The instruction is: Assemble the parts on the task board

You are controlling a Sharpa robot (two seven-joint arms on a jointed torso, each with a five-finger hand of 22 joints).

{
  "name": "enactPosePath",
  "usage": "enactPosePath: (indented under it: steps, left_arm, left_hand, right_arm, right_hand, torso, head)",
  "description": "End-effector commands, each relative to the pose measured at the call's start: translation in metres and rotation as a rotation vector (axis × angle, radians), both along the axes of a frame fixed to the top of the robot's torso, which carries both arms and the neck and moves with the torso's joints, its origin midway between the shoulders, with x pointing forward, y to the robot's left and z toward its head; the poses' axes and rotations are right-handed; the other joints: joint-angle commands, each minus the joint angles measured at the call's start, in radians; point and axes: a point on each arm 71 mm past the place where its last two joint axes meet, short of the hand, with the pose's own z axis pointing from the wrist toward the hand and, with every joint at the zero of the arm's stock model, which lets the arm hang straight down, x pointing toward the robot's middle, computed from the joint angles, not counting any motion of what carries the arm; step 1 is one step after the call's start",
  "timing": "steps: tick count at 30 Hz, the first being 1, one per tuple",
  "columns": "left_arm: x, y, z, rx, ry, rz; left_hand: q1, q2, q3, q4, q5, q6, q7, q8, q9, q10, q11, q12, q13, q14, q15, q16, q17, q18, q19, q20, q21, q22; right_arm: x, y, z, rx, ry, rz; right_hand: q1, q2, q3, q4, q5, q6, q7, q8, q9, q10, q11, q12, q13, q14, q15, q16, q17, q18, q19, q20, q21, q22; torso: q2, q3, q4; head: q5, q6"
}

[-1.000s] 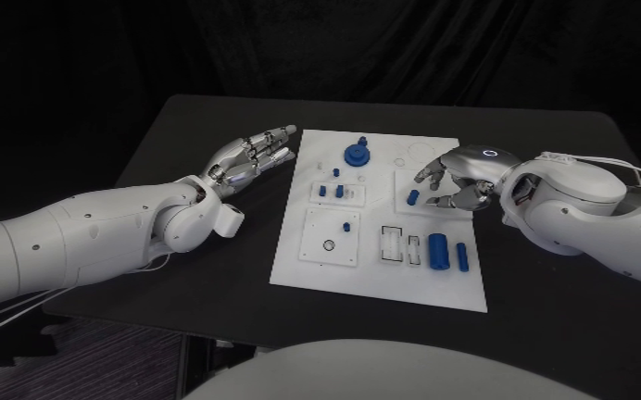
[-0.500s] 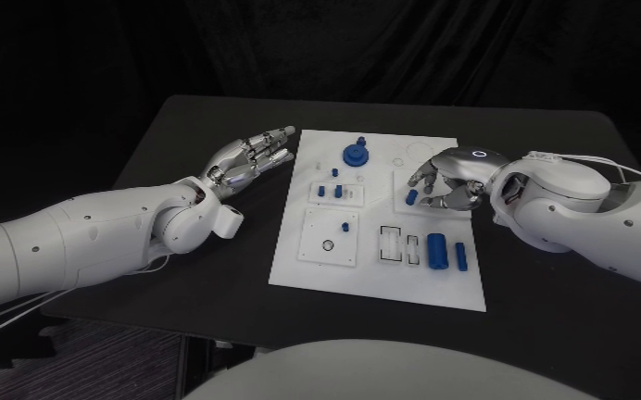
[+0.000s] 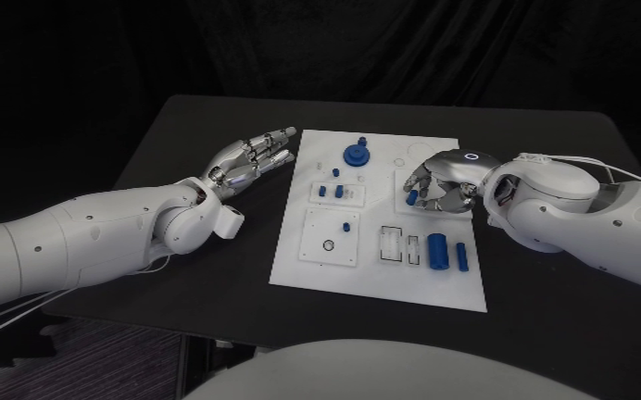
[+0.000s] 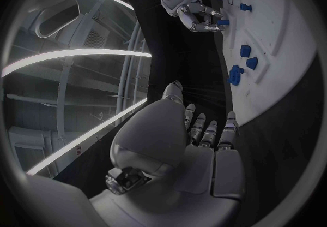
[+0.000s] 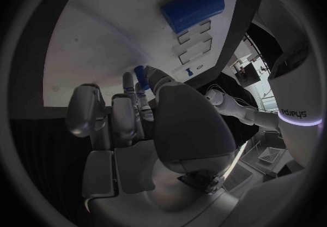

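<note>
The white task board [image 3: 381, 275] lies mid-table. My right hand [image 3: 441, 185] is over its right side, fingers curled round a small blue peg [image 3: 413, 196] that stands in the board; the peg's tip [image 5: 139, 71] shows between the fingertips. My left hand [image 3: 254, 159] hangs open above the table beside the board's left edge, holding nothing. A blue round knob [image 3: 357, 154] stands at the board's far end. Two small blue pegs [image 3: 334, 190] and another one [image 3: 346, 227] sit in square plates. A thick blue cylinder [image 3: 438, 252] and a thin blue bar [image 3: 462, 256] lie near the right edge.
A black ring hole [image 3: 329, 246] marks the near-left plate, and slots [image 3: 392, 243] lie beside the cylinder. The black table [image 3: 547, 270] runs bare round the board, with its front edge close below the board's near end.
My right hand has slid a little to the left and its fingers have drawn in round the small blue peg. The left hand and the other parts have stayed put.
</note>
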Motion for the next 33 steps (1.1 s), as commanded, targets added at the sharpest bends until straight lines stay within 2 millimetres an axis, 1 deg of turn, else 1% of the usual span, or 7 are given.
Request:
enactPosePath:
  steps: [1, 2, 6, 10, 14, 22, 33]
  left_arm:
    - [-0.0006, -0.0009, 0.0045, -0.048, -0.057, -0.001]
    - [-0.0006, -0.0008, 0.0042, -0.048, -0.056, -0.001]
    - [-0.0007, -0.0008, 0.0035, -0.048, -0.054, -0.002]
    - [-0.0010, -0.0008, 0.0026, -0.047, -0.051, -0.003]
    - [-0.0016, -0.0009, 0.0013, -0.048, -0.046, -0.005]
    - [-0.0025, -0.0011, -0.0006, -0.048, -0.040, -0.008]
    - [-0.0033, -0.0011, -0.0027, -0.047, -0.032, -0.010]
  left_hand:
    - [0.010, 0.002, 0.003, -0.005, 0.005, 0.001, 0.004, -0.001, 0.002, 0.001, 0.006, 0.003, 0.000, 0.004, 0.006, -0.003, 0.000, 0.011, 0.004, 0.000, 0.000, 0.000]
    - [0.010, 0.002, 0.003, -0.005, 0.005, 0.001, 0.004, -0.001, 0.002, 0.001, 0.006, 0.003, 0.000, 0.004, 0.006, -0.003, 0.000, 0.011, 0.004, 0.000, 0.000, 0.000]
    - [0.010, 0.002, 0.003, -0.006, 0.005, 0.001, 0.004, -0.001, 0.002, 0.000, 0.006, 0.002, 0.000, 0.004, 0.006, -0.003, 0.000, 0.011, 0.004, 0.000, 0.000, 0.000]
    - [0.011, 0.002, 0.004, -0.006, 0.005, 0.002, 0.005, -0.001, 0.002, 0.000, 0.006, 0.002, 0.000, 0.004, 0.006, -0.003, 0.000, 0.010, 0.004, 0.001, 0.001, 0.002]
    - [0.011, 0.002, 0.004, -0.006, 0.005, 0.002, 0.005, -0.001, 0.002, 0.000, 0.006, 0.002, 0.000, 0.004, 0.006, -0.003, 0.000, 0.010, 0.004, 0.001, 0.001, 0.002]
    - [0.011, 0.002, 0.004, -0.007, 0.005, 0.004, 0.006, 0.000, 0.002, 0.000, 0.005, 0.002, 0.000, 0.004, 0.007, -0.003, 0.000, 0.010, 0.005, 0.001, 0.001, 0.003]
    - [0.010, 0.003, 0.005, -0.010, 0.005, 0.028, 0.032, 0.004, 0.005, -0.001, -0.006, 0.001, 0.000, 0.004, 0.009, -0.003, 0.000, 0.010, 0.010, 0.006, 0.003, 0.004]
  right_arm:
    - [-0.0006, 0.0007, -0.0022, -0.013, 0.015, 0.006]
    - [-0.0003, 0.0010, -0.0025, -0.014, 0.016, 0.006]
    - [0.0006, 0.0016, -0.0031, -0.018, 0.018, 0.005]
    - [0.0009, 0.0028, -0.0034, -0.020, 0.020, 0.007]
    - [0.0010, 0.0045, -0.0035, -0.019, 0.021, 0.011]
    - [0.0011, 0.0069, -0.0037, -0.020, 0.022, 0.017]
    - [0.0018, 0.0084, -0.0038, -0.017, 0.020, 0.022]
  right_hand:
    - [0.001, -0.012, 0.007, -0.004, -0.008, 0.008, -0.004, 0.004, 0.002, 0.008, -0.002, -0.001, 0.004, 0.000, -0.008, 0.002, -0.001, -0.015, 0.001, -0.007, 0.003, 0.159]
    - [0.001, -0.013, 0.008, -0.004, -0.009, 0.008, -0.004, 0.004, 0.002, 0.009, -0.003, -0.001, 0.005, 0.000, -0.009, 0.002, -0.001, -0.015, 0.001, -0.007, 0.002, 0.159]
    - [0.002, -0.013, 0.009, -0.005, -0.010, 0.009, -0.007, 0.003, 0.003, 0.010, -0.003, 0.001, 0.007, 0.000, -0.009, 0.001, -0.002, -0.015, 0.001, -0.008, 0.003, 0.159]
    - [0.000, -0.012, 0.015, -0.007, -0.012, 0.021, -0.021, 0.008, 0.009, -0.005, 0.000, 0.001, 0.016, -0.002, -0.008, -0.003, -0.008, -0.014, -0.001, -0.008, -0.002, 0.158]
    - [-0.001, -0.010, 0.020, -0.009, -0.013, 0.035, -0.024, 0.014, 0.015, -0.008, 0.000, 0.005, 0.023, -0.002, -0.008, -0.004, -0.009, -0.015, 0.000, -0.008, -0.001, 0.158]
    - [-0.004, -0.008, 0.028, -0.017, -0.013, 0.074, -0.024, 0.032, 0.035, -0.011, -0.003, 0.017, 0.043, 0.000, -0.010, -0.004, -0.009, -0.015, 0.001, -0.009, 0.000, 0.158]
    - [-0.002, 0.002, 0.035, -0.031, -0.013, 0.127, -0.018, 0.059, 0.071, -0.001, -0.014, 0.046, 0.077, 0.003, -0.019, -0.003, -0.006, -0.016, 0.004, -0.016, 0.006, 0.160]
  torso:
    - [0.000, 0.0005, 0.0008]
    - [0.000, 0.0006, 0.0019]
    - [0.000, 0.0003, 0.0005]
    - [0.000, -0.0001, 0.0003]
    - [0.000, -0.0004, -0.0003]
    - [0.000, 0.0000, 0.0007]
    - [0.000, 0.0000, 0.0002]
  head:
    - [-0.001, 0.000]
    - [-0.002, 0.000]
    - [0.000, 0.000]
    - [0.001, 0.000]
    - [0.002, 0.000]
    - [0.003, 0.000]
    - [0.005, 0.000]
